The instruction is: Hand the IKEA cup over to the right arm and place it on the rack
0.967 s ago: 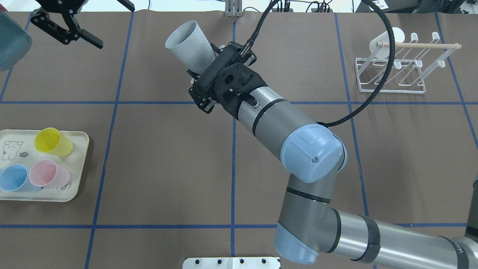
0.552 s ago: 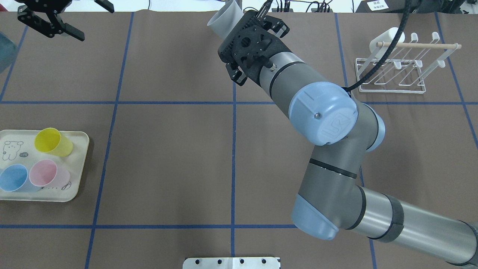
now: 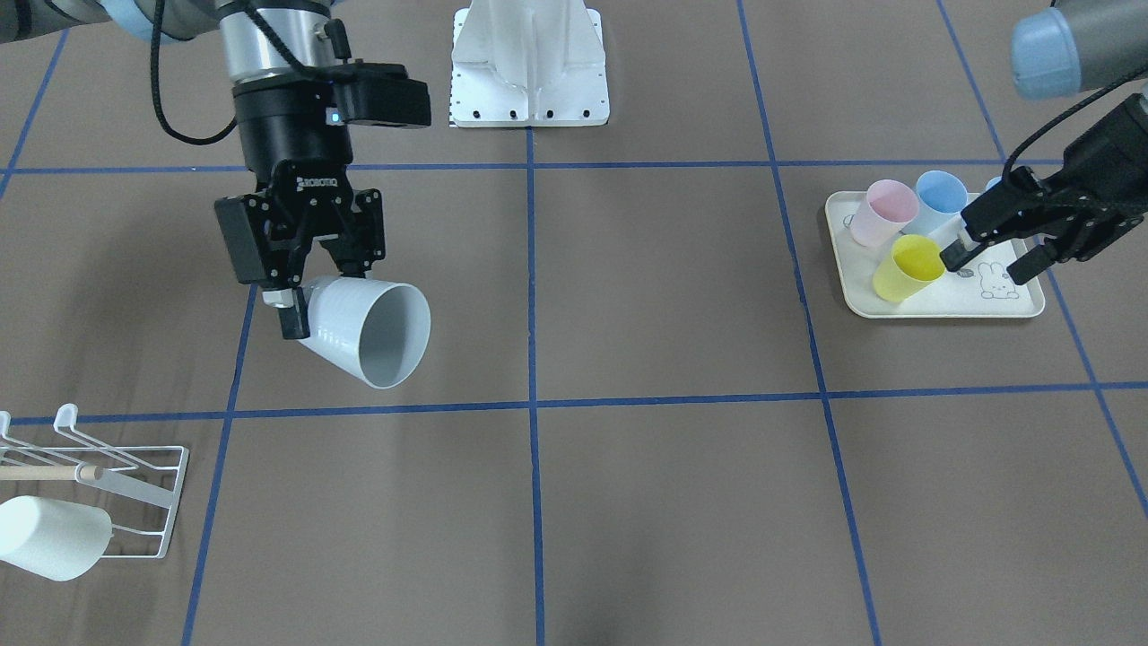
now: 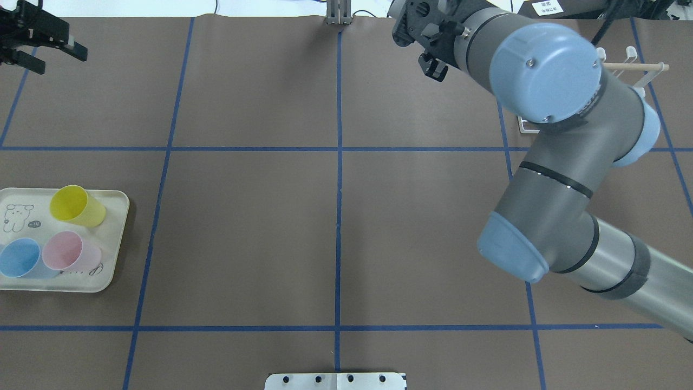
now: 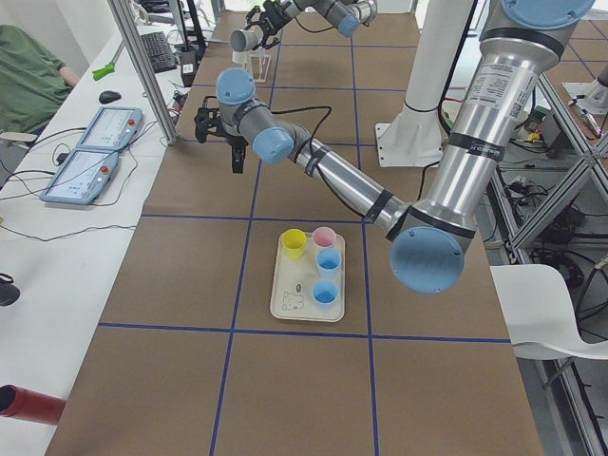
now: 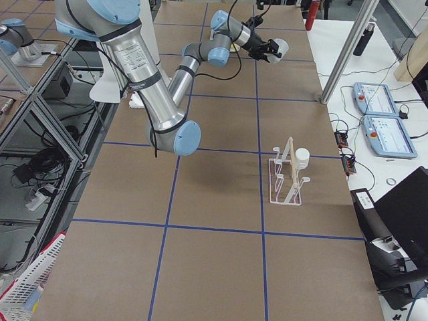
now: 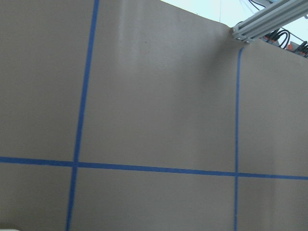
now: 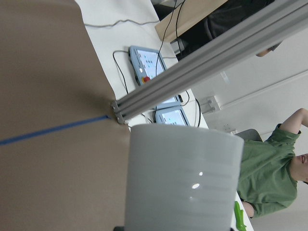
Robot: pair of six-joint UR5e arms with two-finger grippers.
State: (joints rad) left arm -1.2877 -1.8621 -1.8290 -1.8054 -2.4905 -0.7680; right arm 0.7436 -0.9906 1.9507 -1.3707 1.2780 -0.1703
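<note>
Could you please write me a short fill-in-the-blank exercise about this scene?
1. The right gripper holds the white cup, while the left gripper has its fingers ____.
2. The rack holds ____ other cup.
3. The yellow cup stands on the ____.
Missing words: open; one; tray.

My right arm (image 4: 547, 179) is grey tubing with pale blue joint caps; my black hand (image 3: 319, 292) reads ROBOTIQ, a braided cable (image 3: 160, 90) at its nine o'clock.
</note>
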